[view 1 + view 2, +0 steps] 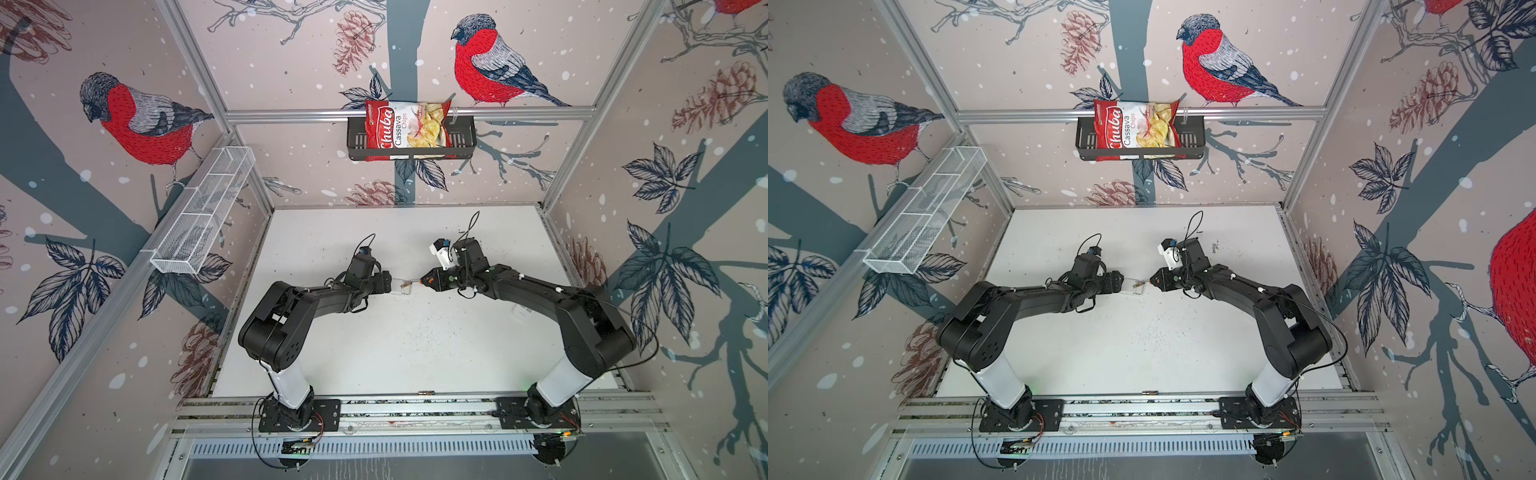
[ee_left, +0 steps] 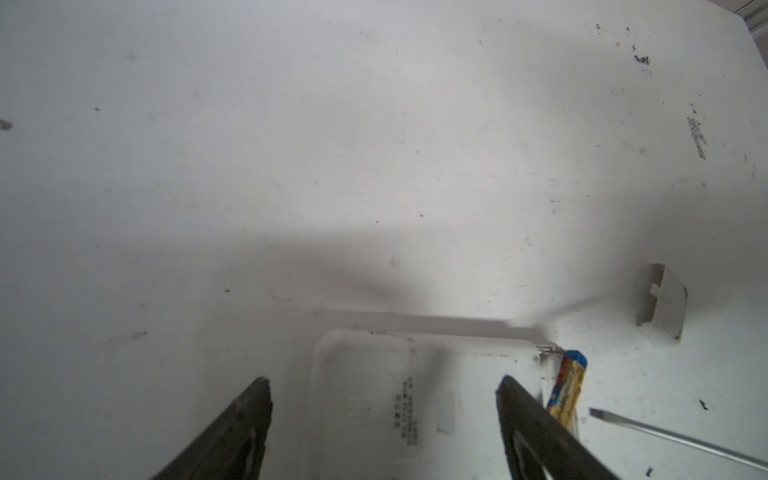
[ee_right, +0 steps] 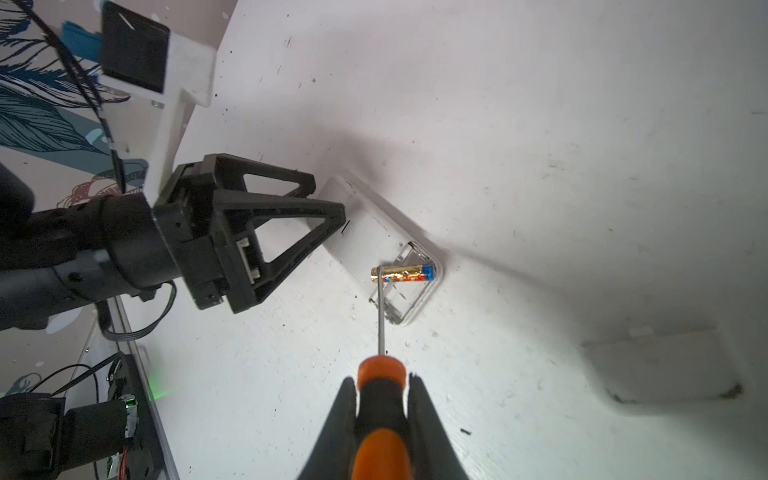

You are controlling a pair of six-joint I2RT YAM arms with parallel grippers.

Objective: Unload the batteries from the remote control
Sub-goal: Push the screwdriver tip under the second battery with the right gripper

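**Top views.** Found remote control (image 1: pixel 402 286) flat on white table (image 1: pixel 374 353), mid-table, between left gripper (image 1: pixel 391 286) and right gripper (image 1: pixel 424 280). Noted battery (image 1: pixel 1139 284) at the remote's end facing the right arm; too small here for detail. Logged a second battery (image 1: pixel 426 392) on the front rail (image 1: pixel 374 405), well apart from both arms; judged already unloaded.

**Left wrist view.** Found left gripper (image 2: pixel 382 382) open, jaws wide on either side of the remote control (image 2: pixel 357 415), gap visible on one side; no grip confirmed. Noted battery (image 2: pixel 568 382) at the remote's corner, just beside one finger (image 2: pixel 523 411). Loose cover (image 2: pixel 660 301) near it on the table.

**Right wrist view.** Found right gripper (image 3: pixel 382 386) clamped on screwdriver (image 3: pixel 380 419), shaft pointed at the open compartment (image 3: pixel 409 291). Noted battery (image 3: pixel 402 274) partly out, long axis across the shaft, gold end at the tip; contact not confirmable. Judged right arm nearer for the prying. Next move dependent on levering that gold end clear, with left gripper (image 3: pixel 328 197) at the opposite end for bracing.
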